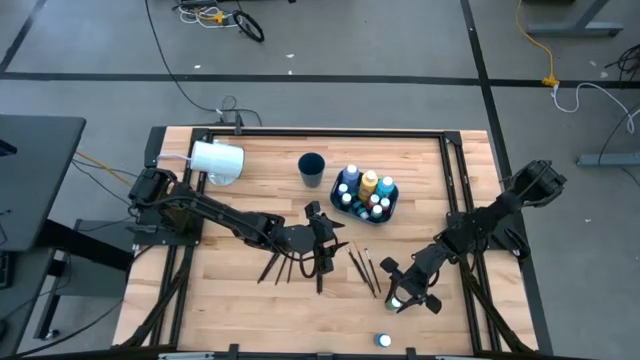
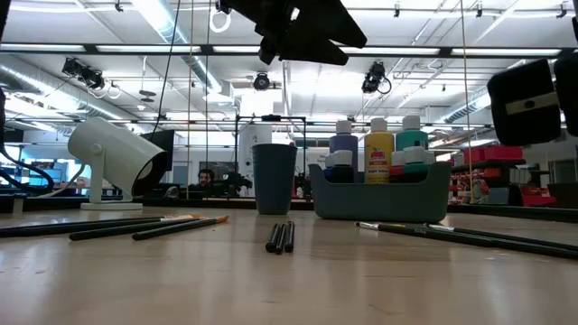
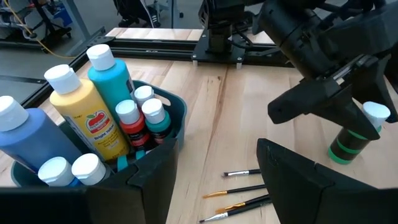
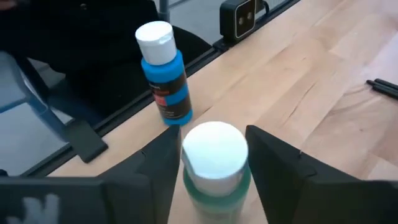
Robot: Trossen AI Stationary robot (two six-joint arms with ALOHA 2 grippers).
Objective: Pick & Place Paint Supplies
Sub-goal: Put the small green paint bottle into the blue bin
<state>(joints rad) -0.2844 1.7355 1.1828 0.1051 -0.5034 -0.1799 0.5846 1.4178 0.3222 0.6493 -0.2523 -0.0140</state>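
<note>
Right wrist view: right tool (image 4: 211, 171) straddles green bottle (image 4: 214, 165), fingers apart, unclamped.
Left tool (image 3: 217, 186): open, empty.
Risk: off-centre closing tips bottle.

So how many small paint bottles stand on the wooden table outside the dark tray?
2: a green white-capped bottle at the right gripper, a blue one by the table front edge.

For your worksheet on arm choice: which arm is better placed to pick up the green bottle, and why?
Right. Its end effector already straddles the green bottle, one finger on each side. The left end effector hangs over the brushes, farther off.
</note>
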